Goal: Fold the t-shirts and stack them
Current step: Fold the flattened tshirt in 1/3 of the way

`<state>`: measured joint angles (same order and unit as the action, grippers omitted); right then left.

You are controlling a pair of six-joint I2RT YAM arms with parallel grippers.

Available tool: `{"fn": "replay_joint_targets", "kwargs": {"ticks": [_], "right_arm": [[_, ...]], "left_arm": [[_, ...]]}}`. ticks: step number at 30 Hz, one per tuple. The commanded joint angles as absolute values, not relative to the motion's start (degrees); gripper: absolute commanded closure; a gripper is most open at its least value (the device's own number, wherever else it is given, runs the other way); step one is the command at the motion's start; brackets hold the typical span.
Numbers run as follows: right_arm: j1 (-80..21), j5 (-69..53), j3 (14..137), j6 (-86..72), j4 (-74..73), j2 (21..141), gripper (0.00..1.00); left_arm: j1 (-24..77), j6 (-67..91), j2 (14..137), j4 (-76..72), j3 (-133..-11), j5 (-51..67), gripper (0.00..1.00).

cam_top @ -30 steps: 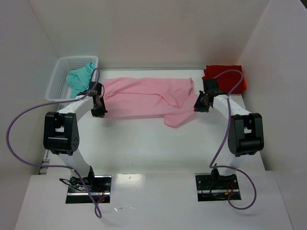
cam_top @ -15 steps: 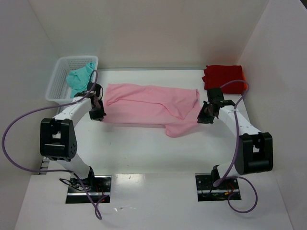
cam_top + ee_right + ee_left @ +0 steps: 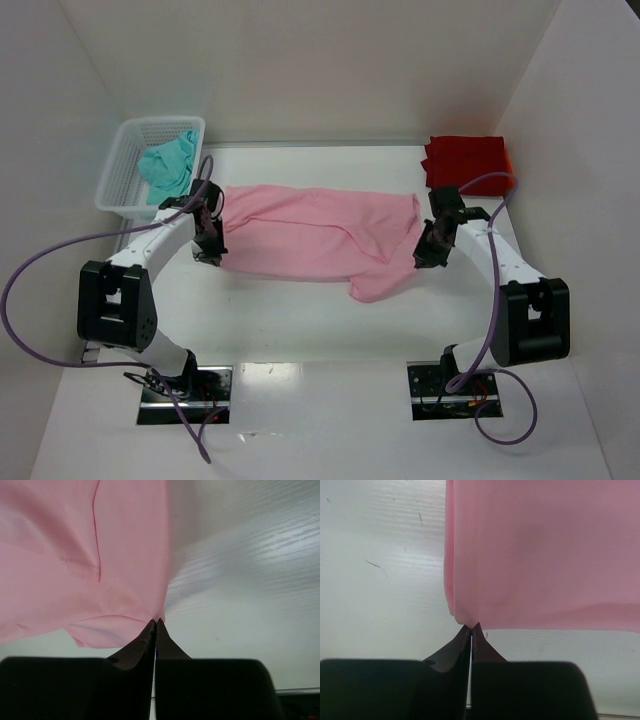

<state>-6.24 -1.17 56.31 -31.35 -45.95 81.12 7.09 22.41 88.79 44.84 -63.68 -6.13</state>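
The light pink t-shirt (image 3: 315,230) is stretched across the middle of the table between my two grippers. My left gripper (image 3: 211,250) is shut on its left near corner; the left wrist view shows the cloth (image 3: 540,555) pinched at the fingertips. My right gripper (image 3: 424,256) is shut on its right near edge, seen in the right wrist view as pink cloth (image 3: 85,560) with a sleeve hanging below. The bright red t-shirt (image 3: 467,160) lies folded at the far right corner. The teal t-shirt (image 3: 168,165) lies crumpled in the basket.
A white plastic mesh basket (image 3: 122,170) stands at the far left. White walls enclose the table on the left, back and right. Purple cables loop from both arms. The arm bases sit at the near edge.
Both grippers have pulled the pink t-shirt toward the near edge, and it now lies flatter and wider. Both arms have lowered and drawn back.
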Motion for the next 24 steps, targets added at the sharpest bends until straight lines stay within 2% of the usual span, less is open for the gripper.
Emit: {"fn": "replay_joint_targets", "kwargs": {"ticks": [1,7,8,9,11,12,13,15,16,18,21,24], "right_arm": [[-6.8,2.0,58.8,-32.3,-48.2,80.2,1.00],[-6.2,4.4,59.9,-32.3,-47.6,81.9,0.99],[-6.2,4.4,59.9,-32.3,-47.0,82.5,0.94],[-6.2,3.6,59.9,-31.7,-47.0,82.5,0.86],[-6.2,3.0,59.9,-31.7,-46.4,82.5,0.80],[-6.2,3.0,59.9,-31.7,-46.4,82.5,0.77],[-6.2,2.5,60.4,-31.7,-46.4,82.5,0.69],[-6.2,2.5,61.1,-31.2,-46.4,82.5,0.64],[-6.2,2.5,61.9,-31.2,-46.4,82.5,0.55],[-5.6,2.5,62.6,-31.2,-45.7,83.1,0.44],[-5.1,-0.7,63.3,-30.1,-42.6,83.1,0.36],[-5.1,-4.1,63.3,-30.1,-38.0,84.3,0.34]], "left_arm": [[7.5,21.7,86.9,47.5,-64.3,-5.4,1.00],[7.5,22.2,86.9,49.3,-65.5,-6.7,1.00],[7.5,22.8,86.9,49.8,-65.5,-7.4,1.00],[7.5,22.9,86.9,49.8,-65.5,-7.9,0.96],[7.5,23.4,86.9,49.8,-66.0,-8.6,0.89],[7.5,23.4,86.9,49.8,-66.0,-8.6,0.77],[7.5,23.4,86.9,50.4,-66.7,-9.2,0.67],[7.5,23.4,86.9,50.4,-67.4,-8.7,0.54],[7.5,23.4,86.9,50.4,-68.1,-8.7,0.41],[7.5,23.4,86.9,50.4,-69.4,-8.7,0.26],[7.5,22.8,87.5,49.2,-71.4,-8.7,0.19],[7.5,22.8,90.0,46.4,-73.5,-9.2,0.15]]}}
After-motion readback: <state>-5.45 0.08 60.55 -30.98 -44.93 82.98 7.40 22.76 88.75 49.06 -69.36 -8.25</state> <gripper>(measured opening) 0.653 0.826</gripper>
